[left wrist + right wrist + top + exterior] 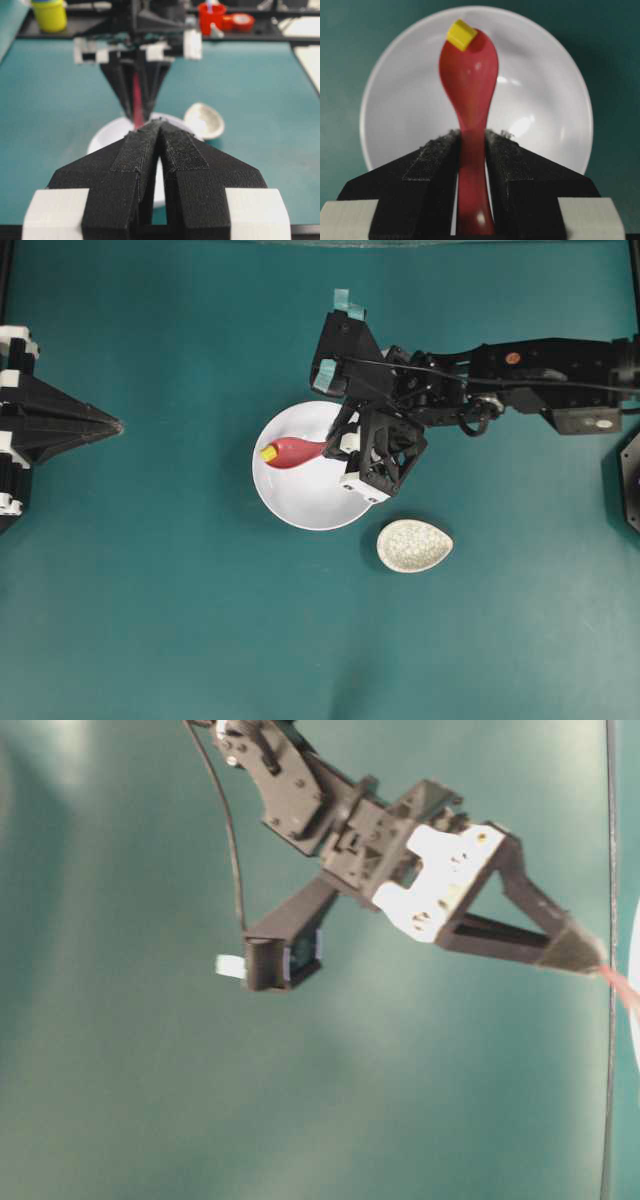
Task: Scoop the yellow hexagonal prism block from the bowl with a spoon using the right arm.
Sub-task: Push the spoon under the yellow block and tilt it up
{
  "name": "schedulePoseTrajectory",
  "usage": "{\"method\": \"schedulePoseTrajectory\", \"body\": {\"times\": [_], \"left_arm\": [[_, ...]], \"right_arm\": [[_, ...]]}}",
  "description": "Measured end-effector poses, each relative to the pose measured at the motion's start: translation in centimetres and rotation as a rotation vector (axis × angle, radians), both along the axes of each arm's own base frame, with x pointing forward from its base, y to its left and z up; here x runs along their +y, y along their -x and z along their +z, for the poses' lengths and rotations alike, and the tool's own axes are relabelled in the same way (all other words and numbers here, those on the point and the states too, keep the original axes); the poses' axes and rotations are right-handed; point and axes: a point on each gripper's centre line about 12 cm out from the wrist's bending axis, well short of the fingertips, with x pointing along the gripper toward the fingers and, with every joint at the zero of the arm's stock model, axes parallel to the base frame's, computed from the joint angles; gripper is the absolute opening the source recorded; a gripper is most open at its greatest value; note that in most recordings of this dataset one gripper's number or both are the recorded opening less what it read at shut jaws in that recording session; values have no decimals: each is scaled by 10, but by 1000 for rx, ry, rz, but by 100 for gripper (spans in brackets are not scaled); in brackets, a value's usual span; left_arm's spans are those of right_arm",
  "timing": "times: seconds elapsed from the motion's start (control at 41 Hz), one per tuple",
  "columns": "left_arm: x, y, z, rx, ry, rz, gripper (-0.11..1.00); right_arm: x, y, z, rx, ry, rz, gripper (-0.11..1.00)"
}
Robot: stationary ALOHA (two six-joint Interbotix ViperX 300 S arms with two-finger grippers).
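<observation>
The white bowl (300,502) (410,115) sits mid-table. My right gripper (330,445) (471,134) is shut on the handle of the pink-red spoon (293,451) (469,70), whose scoop points left over the bowl. The yellow hexagonal prism block (269,452) (461,34) rests at the far tip of the scoop. In the table-level view the right gripper (590,958) shows with a sliver of spoon at the frame's right edge. My left gripper (115,425) (159,125) is shut with nothing in it, at the table's left edge, pointing toward the bowl (107,135).
A speckled cream teardrop spoon rest (414,545) (205,120) lies just right of and below the bowl. A yellow cup (49,14) and red containers (220,17) stand on a shelf beyond the table.
</observation>
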Motion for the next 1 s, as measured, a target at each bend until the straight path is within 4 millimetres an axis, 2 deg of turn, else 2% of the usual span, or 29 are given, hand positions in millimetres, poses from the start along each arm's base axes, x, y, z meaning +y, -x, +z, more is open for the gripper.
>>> {"method": "schedulePoseTrajectory", "body": {"times": [0.463, 0.999], "left_arm": [[0, 0, 0, 0, 2, 0, -1], [0, 0, 0, 0, 0, 0, -1]], "right_arm": [[2, 13, 38, -233, 47, -20, 23], [2, 63, 68, -434, 80, -55, 23]]}}
